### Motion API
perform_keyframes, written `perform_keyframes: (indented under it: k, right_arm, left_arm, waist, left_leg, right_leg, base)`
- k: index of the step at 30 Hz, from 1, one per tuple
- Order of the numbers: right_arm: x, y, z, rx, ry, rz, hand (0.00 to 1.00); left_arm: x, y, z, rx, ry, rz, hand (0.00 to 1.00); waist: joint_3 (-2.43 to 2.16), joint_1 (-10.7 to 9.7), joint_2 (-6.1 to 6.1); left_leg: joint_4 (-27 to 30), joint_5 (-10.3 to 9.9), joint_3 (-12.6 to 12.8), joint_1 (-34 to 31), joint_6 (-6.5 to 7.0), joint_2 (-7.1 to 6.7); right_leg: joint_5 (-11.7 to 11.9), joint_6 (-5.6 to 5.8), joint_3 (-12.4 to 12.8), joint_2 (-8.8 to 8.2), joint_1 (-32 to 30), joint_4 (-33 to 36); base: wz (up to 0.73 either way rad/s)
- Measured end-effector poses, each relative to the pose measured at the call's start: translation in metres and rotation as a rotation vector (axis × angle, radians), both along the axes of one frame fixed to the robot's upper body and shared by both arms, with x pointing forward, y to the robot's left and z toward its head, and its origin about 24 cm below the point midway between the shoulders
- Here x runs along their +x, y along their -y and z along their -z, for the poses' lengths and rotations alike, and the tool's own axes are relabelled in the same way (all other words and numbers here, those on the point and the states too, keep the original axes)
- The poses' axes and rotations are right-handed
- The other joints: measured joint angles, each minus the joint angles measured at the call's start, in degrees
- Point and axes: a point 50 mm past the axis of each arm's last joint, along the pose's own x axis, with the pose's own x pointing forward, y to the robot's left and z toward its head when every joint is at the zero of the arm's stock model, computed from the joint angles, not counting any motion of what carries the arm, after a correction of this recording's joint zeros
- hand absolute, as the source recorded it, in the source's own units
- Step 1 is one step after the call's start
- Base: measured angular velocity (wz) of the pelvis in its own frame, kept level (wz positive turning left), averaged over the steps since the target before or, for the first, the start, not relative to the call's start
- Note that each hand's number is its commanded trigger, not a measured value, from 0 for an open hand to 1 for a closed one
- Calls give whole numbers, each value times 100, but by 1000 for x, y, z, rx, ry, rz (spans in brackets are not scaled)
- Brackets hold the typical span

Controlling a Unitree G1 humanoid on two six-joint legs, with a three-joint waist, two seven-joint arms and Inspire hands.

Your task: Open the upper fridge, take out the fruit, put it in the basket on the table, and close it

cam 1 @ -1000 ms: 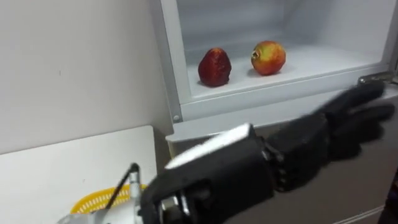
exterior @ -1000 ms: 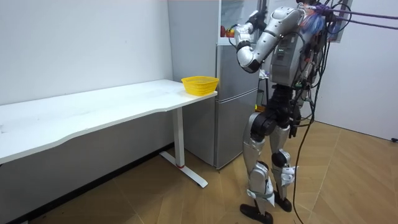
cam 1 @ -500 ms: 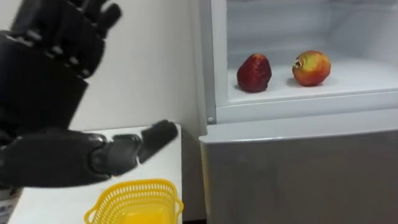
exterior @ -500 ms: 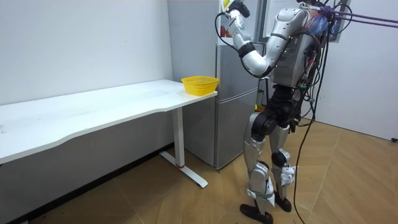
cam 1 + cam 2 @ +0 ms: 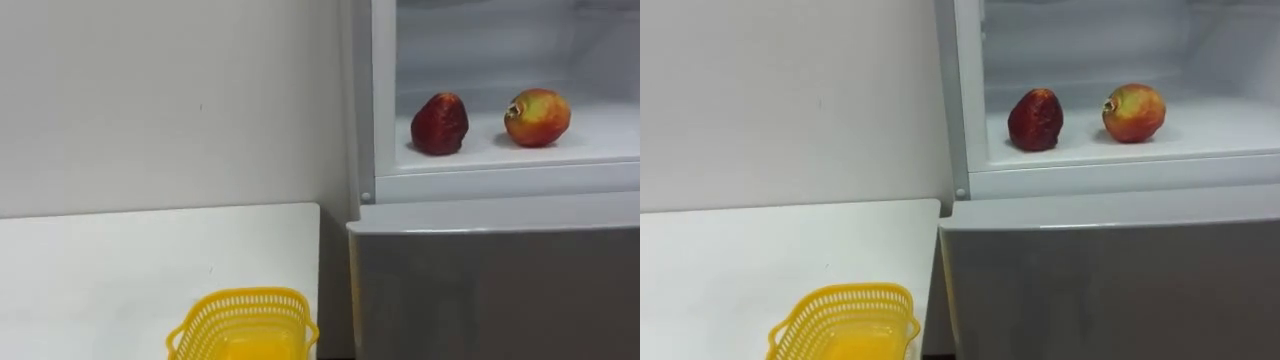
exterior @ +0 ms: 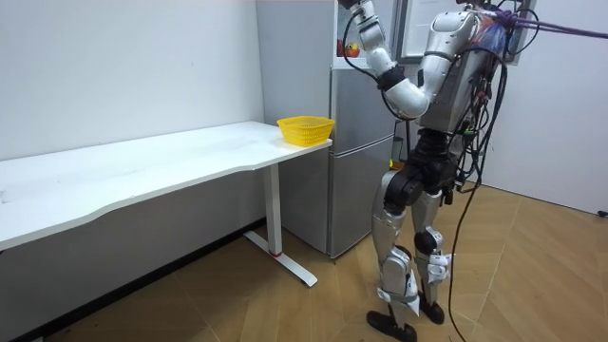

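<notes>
Where the room view cuts off the raised left hand (image 6: 359, 9) at its upper edge, the set of the fingers cannot be told, nor whether anything is held. The hand is carried high, close to the open upper compartment of the fridge (image 6: 361, 161). The robot is stood upright before the fridge, with the table (image 6: 142, 166) on its left side.

In the eye views, the task's things are found on the white shelf (image 5: 600, 140) of the upper compartment. A dark red fruit (image 5: 440, 124) is placed to the left and a pomegranate (image 5: 538, 117) to the right, near each other but apart. Neither is touched. The grey lower door (image 5: 500, 290) is shut below them. A yellow basket (image 5: 245, 322) is set on the table end, just beside the fridge.

Retrieval is judged not yet begun. The following faults are to be guarded against:

1. Both fruits are rounded. If one is nudged by fingertips before it is enclosed, it may be rolled deeper, against its neighbour, or over the front lip to the floor.
2. The white frame (image 5: 385, 100) of the compartment may be struck if the hand is brought in from high on the left.
3. If a fruit is released short of the basket, it may be dropped between table and fridge.
</notes>
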Motion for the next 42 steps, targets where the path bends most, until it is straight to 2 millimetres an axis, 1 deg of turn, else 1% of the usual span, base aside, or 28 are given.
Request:
perform_keyframes:
  k: [1, 3, 4, 6, 7, 9, 10, 12, 13, 15, 16, 17, 18, 19, 21, 22, 24, 25, 27, 28, 30, 31, 33, 34, 36, 37, 39, 42]
  right_arm:
    - [0, 0, 0, 0, 2, 0, 0]
    - [0, 0, 0, 0, 4, 6, 0]
    - [0, 0, 0, 1, 3, 6, 0]
    - [0, 1, 0, 0, 0, 9, 0]
    - [-1, 1, 0, -1, -3, 10, 0]
    - [1, 1, 0, -5, -3, 11, 0]
    - [2, 1, 0, -7, -4, 10, 0]
    - [2, 2, -1, -11, -4, 16, 0]
    - [2, 2, -1, -13, -4, 20, 0]
    - [2, 2, -1, -16, -11, 25, 0]
    - [2, 3, -1, -18, -14, 25, 0]
    - [3, 3, -1, -21, -15, 28, 0]
    - [3, 2, -1, -20, -16, 30, 0]
    - [3, 1, -1, -18, -15, 30, 0]
    - [4, 0, 0, -11, -17, 27, 0]
    - [4, -1, 0, -8, -17, 27, 0]
    - [6, -1, 0, -5, -27, 15, 0]
    - [5, -1, 0, -5, -32, 16, 0]
    - [5, 1, 0, -10, -37, 18, 0]
    - [5, 0, 0, -10, -36, 17, 0]
    - [6, -1, 0, 0, -46, 0, 0]
    - [6, -1, 0, 2, -48, -5, 0]
    - [7, -2, 0, 11, -52, -6, 0]
    - [7, -2, 0, 13, -55, -5, 0]
    - [6, -2, 1, 15, -68, 0, 0]
    - [6, -2, 1, 15, -69, 1, 0]
    - [8, -1, 1, 19, -71, 2, 0]
    - [11, -1, 1, 24, -71, -1, 0]
  left_arm:
    - [-2, -4, 4, -19, -12, -29, 0]
    - [-10, -19, 20, -92, -73, -133, 0]
    - [-12, -22, 24, -110, -89, -157, 0]
    - [-18, -36, 46, -185, -180, -245, 0]
    - [-20, -39, 52, -203, -209, -267, 0]
    - [-28, -51, 76, -303, -294, -326, 0]
    - [-29, -54, 83, -338, -307, -334, 0]
    - [-36, -69, 114, -468, -403, -397, 0]
    - [-39, -72, 123, -504, -427, -412, 0]
    - [-48, -78, 155, -644, -518, -448, 0]
    - [-49, -79, 164, -674, -547, -461, 0]
    - [-53, -78, 183, -753, -590, -479, 0]
    - [-57, -75, 203, -832, -641, -494, 0]
    - [-60, -73, 214, -875, -669, -499, 0]
    - [-72, -61, 256, -1009, -811, -531, 0]
    - [-76, -57, 266, -1039, -854, -539, 0]
    - [-85, -43, 295, -1111, -991, -544, 0]
    - [-87, -39, 302, -1121, -1029, -539, 0]
    - [-101, -22, 331, -1171, -1212, -514, 0]
    - [-105, -18, 337, -1184, -1251, -507, 0]
    - [-122, -5, 356, -1219, -1395, -471, 0]
    - [-126, -2, 360, -1228, -1426, -457, 0]
    - [-140, 9, 372, -1251, -1546, -403, 0]
    - [-143, 11, 375, -1249, -1581, -390, 0]
    - [-156, 20, 384, -1237, -1719, -329, 0]
    - [-159, 23, 385, -1227, -1755, -313, 0]
    - [-167, 30, 390, -1150, -1913, -233, 0]
    - [-164, 38, 394, -1035, -2051, -99, 0]
  waist:
    - [3, -1, 4]
    - [6, 3, 5]
    - [13, 9, 12]
    - [15, 11, 11]
    - [18, 9, 9]
    - [23, 16, 4]
    - [23, 22, 5]
    - [23, 18, 14]
    - [23, 15, 11]
    - [23, -8, -10]
    - [23, -8, -10]
    - [22, -19, -18]
    - [19, -17, -23]
    - [19, -17, -23]
    - [15, -3, -58]
    - [14, -6, -66]
    - [20, -24, -162]
    - [22, -27, -183]
    - [18, -29, -216]
    - [15, -32, -216]
    - [20, -70, -233]
    - [20, -79, -231]
    - [21, -98, -232]
    - [22, -110, -233]
    - [25, -125, -236]
    - [25, -135, -235]
    - [30, -223, -238]
    - [37, -262, -248]
  left_leg:
    - [-5, 0, -20, 11, 0, -8]
    - [-5, 0, -112, 37, 0, -38]
    - [-4, 0, -126, 36, 0, -42]
    - [34, 0, -148, 42, 0, -51]
    - [36, 0, -154, 39, 0, -52]
    - [31, -1, -174, 9, 0, -58]
    - [27, -1, -179, 4, 0, -60]
    - [-24, -2, -274, 14, 1, -79]
    - [-19, -2, -282, 16, 1, -79]
    - [-16, -5, -298, 17, -5, -80]
    - [-17, -5, -303, 13, -5, -82]
    - [-23, -5, -330, 12, -5, -90]
    - [-40, -4, -378, 17, -4, -106]
    - [-39, -4, -408, 18, -4, -113]
    - [-56, -5, -445, 27, -3, -125]
    - [-59, -5, -445, 27, -2, -126]
    - [-59, -8, -509, 20, 1, -131]
    - [-53, -9, -544, 18, 3, -136]
    - [-48, -32, -588, 44, 10, -140]
    - [-46, -49, -592, 45, 8, -134]
    - [-15, -71, -611, 43, 12, -128]
    - [-10, -72, -619, 37, 14, -129]
    - [-1, -72, -649, 27, 15, -138]
    - [4, -72, -651, 27, 15, -139]
    - [18, -71, -647, 30, 15, -138]
    - [27, -71, -647, 33, 15, -138]
    - [68, -78, -673, 35, 25, -137]
    - [88, -80, -683, 10, 28, -138]
  right_leg:
    - [-5, -4, -7, -2, 10, -2]
    - [-35, -10, -7, -6, 11, -6]
    - [-43, -10, -10, -8, 9, -8]
    - [-60, -8, -30, -17, 16, -9]
    - [-60, -8, -37, -18, 15, -9]
    - [-63, -9, -46, -21, -20, -7]
    - [-63, -9, -43, -21, -29, -6]
    - [-77, -11, -34, -20, -27, 5]
    - [-79, -14, -37, -19, -28, 3]
    - [-86, -22, -32, -15, -36, 5]
    - [-87, -21, -36, -16, -35, 4]
    - [-86, -21, -55, -17, -18, 10]
    - [-92, -13, -75, -25, -13, 19]
    - [-93, -11, -80, -28, -12, 18]
    - [-94, -10, -72, -29, -16, 7]
    - [-94, -10, -67, -28, -16, 1]
    - [-94, -10, -92, -24, -3, -3]
    - [-93, -10, -123, -26, 10, -3]
    - [-95, -7, -142, -27, 75, 2]
    - [-96, -6, -143, -23, 88, 6]
    - [-95, -5, -148, -19, 109, 4]
    - [-95, -5, -149, -20, 108, 5]
    - [-95, -5, -191, -33, 122, 9]
    - [-95, -5, -200, -37, 124, 10]
    - [-94, -5, -200, -38, 129, 15]
    - [-94, -4, -201, -39, 133, 16]
    - [-94, -4, -235, -38, 179, 8]
    - [-93, -3, -251, -46, 170, 12]
  base:
    - [-3]
    - [0]
    - [6]
    - [4]
    - [0]
    - [0]
    - [0]
    - [0]
    - [-5]
    - [-2]
    - [4]
    - [8]
    - [7]
    - [4]
    - [-2]
    - [-3]
    - [5]
    - [13]
    - [6]
    - [-4]
    - [0]
    - [4]
    - [6]
    - [4]
    - [0]
    - [0]
    - [8]
    - [3]
